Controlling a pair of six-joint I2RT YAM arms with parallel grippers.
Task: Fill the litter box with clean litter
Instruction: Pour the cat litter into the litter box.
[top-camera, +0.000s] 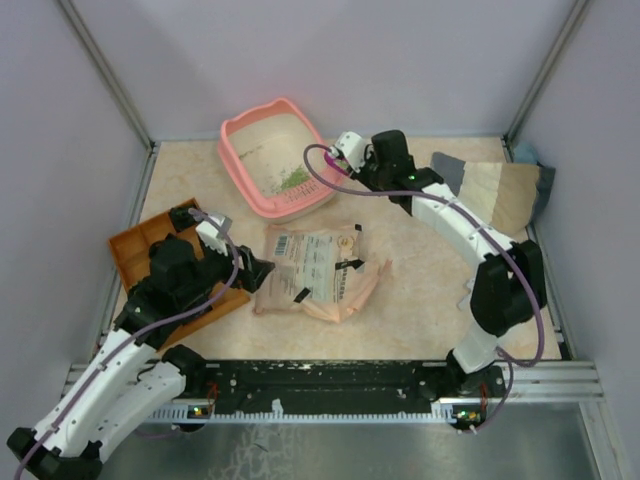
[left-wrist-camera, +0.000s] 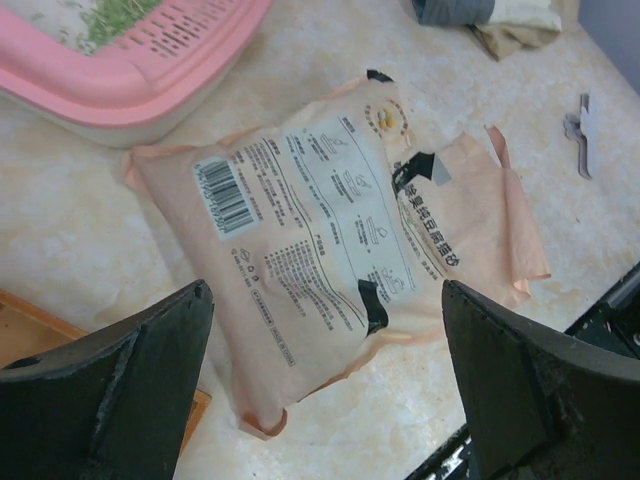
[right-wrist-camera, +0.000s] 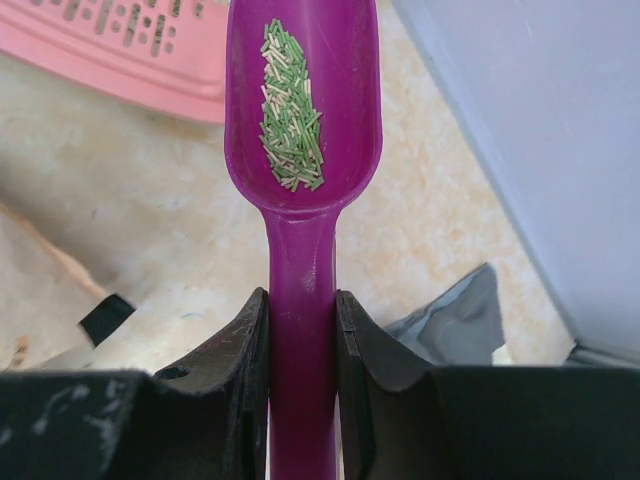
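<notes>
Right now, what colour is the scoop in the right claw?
Magenta; the scoop shows best in the right wrist view.

Glossy magenta plastic scoop (right-wrist-camera: 302, 270), smooth pink plastic litter box (left-wrist-camera: 120, 95), creased matt paper bag (left-wrist-camera: 300, 230) on a speckled tabletop (top-camera: 420, 290).
</notes>
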